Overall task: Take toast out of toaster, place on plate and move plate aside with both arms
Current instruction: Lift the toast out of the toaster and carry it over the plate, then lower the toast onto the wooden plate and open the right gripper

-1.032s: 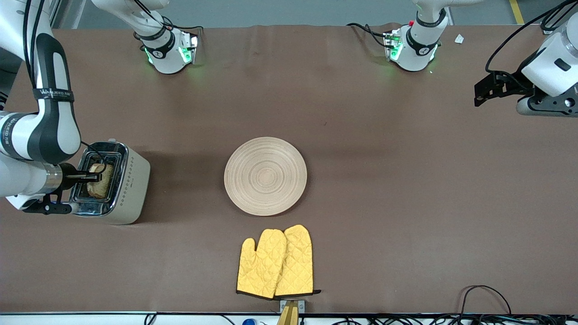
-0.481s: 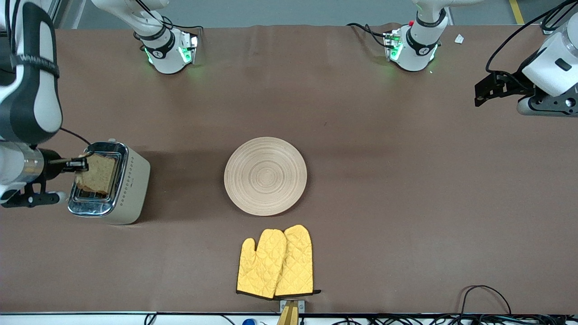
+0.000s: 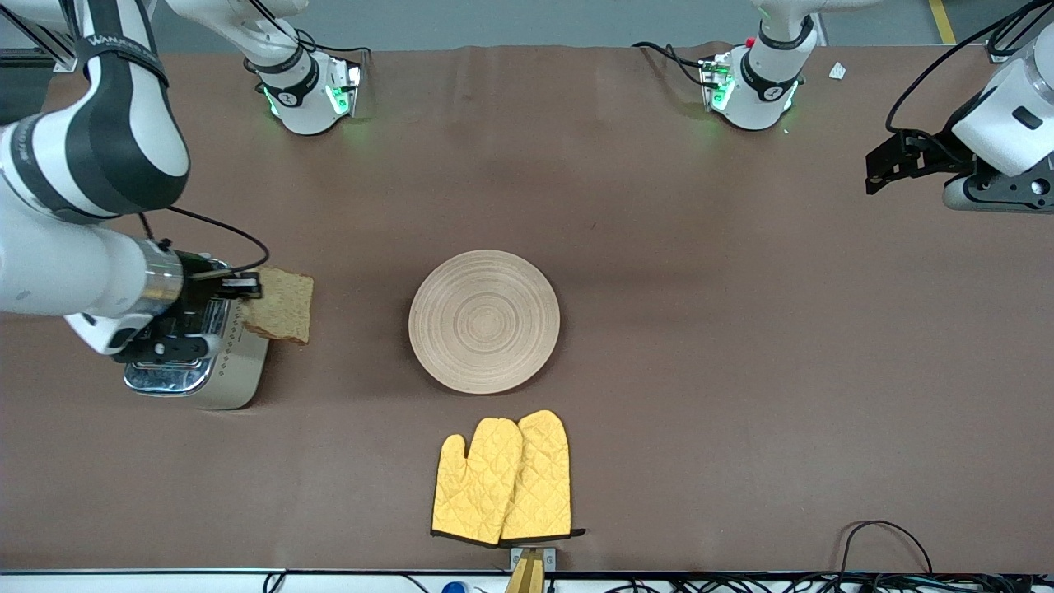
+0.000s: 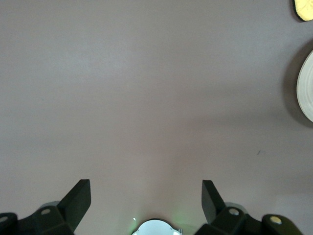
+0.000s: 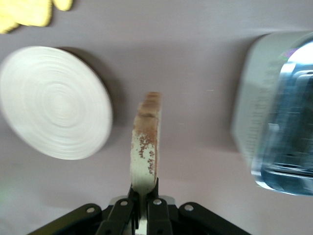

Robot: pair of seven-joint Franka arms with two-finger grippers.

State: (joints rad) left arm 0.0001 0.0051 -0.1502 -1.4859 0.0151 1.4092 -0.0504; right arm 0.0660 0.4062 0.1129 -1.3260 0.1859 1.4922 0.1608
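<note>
1. Right pincer [image 3: 244, 286] up in the air over the toaster [image 3: 216, 362] edge, at the right arm's end of the counter [image 3: 741, 346]. Fingers clamped on the toast [image 3: 282, 305] by one edge.
2. Toast sticks out from the pincer tips toward the plate [image 3: 484, 321], over bare counter just beside the toaster. Right wrist view: slice [image 5: 145, 147] seen edge-on between the pressed fingers [image 5: 155, 208], toaster [image 5: 274, 112] to one side, plate [image 5: 55, 102] to the other.
3. Plate sits mid-counter, well apart from the right pincer and from the toast. Nothing on it.
4. Yellow mitts [image 3: 502, 479], a pair side by side, nearer the front camera than the plate, close to the counter's edge. A corner of them [image 5: 29, 11] shows in the right wrist view too.
5. Left pincer [image 3: 885, 165] waits in the air over the left arm's end of the counter, well apart from the plate. Left wrist view: fingers [image 4: 77, 201] spread wide, nothing between them, only bare counter below, plate rim [image 4: 305, 93] at the frame edge.
</note>
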